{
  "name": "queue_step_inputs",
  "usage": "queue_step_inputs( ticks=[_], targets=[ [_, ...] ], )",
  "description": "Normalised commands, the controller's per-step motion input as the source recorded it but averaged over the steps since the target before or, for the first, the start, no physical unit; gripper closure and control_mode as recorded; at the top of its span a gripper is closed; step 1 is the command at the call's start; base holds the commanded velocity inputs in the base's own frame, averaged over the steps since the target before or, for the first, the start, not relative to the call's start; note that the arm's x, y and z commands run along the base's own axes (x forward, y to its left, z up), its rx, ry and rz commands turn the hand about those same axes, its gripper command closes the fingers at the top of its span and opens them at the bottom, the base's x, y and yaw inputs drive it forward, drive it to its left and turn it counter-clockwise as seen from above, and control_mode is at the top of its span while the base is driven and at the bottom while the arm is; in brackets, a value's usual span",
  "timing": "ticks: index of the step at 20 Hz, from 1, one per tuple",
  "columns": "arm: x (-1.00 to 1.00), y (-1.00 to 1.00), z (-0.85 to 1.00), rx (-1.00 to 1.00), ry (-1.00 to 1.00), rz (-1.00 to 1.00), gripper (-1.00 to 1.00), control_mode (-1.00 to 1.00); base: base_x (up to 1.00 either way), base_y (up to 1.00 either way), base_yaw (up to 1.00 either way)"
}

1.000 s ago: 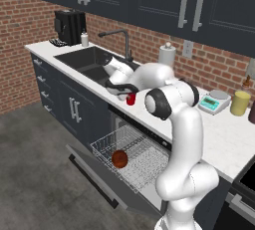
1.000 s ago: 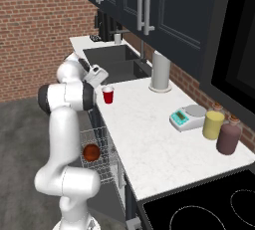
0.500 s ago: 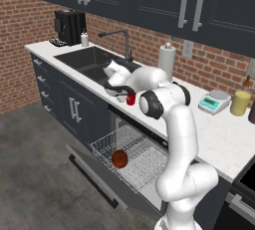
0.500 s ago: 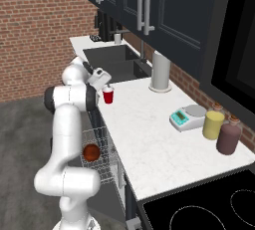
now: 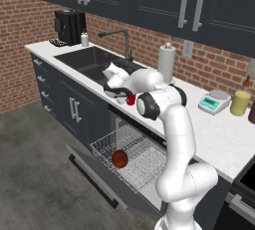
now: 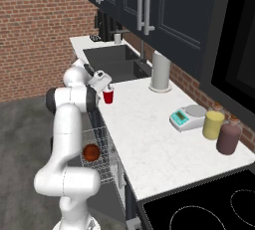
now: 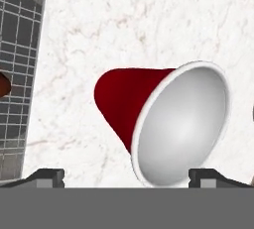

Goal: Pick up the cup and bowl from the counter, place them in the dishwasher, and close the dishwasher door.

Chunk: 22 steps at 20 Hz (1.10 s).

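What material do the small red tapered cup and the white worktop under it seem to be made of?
The small red tapered cup looks like thin plastic: even glossy red outside, smooth white inside, a fine white rim. The white worktop looks like polished marble or a marble imitation: faint grey-brown veins run across a smooth pale surface. As the scene is rendered, both remain guesses from appearance.

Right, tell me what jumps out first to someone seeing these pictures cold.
The white arm bends over the counter edge, its gripper open beside the red cup, which stands upright on the marble. Below, the dishwasher door hangs open with the white wire rack pulled out, and the reddish-brown bowl already lies in it.
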Motion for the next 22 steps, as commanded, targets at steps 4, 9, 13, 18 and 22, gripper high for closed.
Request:
queue_step_inputs(
  ticks=[4,9,13,18,22],
  targets=[
    [0.2,-0.01,-0.14,0.0,0.01,0.02,-1.0,-1.0,0.0,0.0,0.0],
    [0.29,0.0,-0.1,0.0,0.0,0.04,-1.0,-1.0,0.0,0.0,0.0],
    [0.25,0.0,-0.06,0.0,0.0,0.06,-1.0,-1.0,0.0,0.0,0.0],
    [0.15,0.0,-0.09,0.0,0.0,0.07,-1.0,-1.0,0.0,0.0,0.0],
    [-0.05,0.0,-0.03,0.0,0.0,0.05,1.0,-1.0,0.0,0.0,0.0]
  ],
)
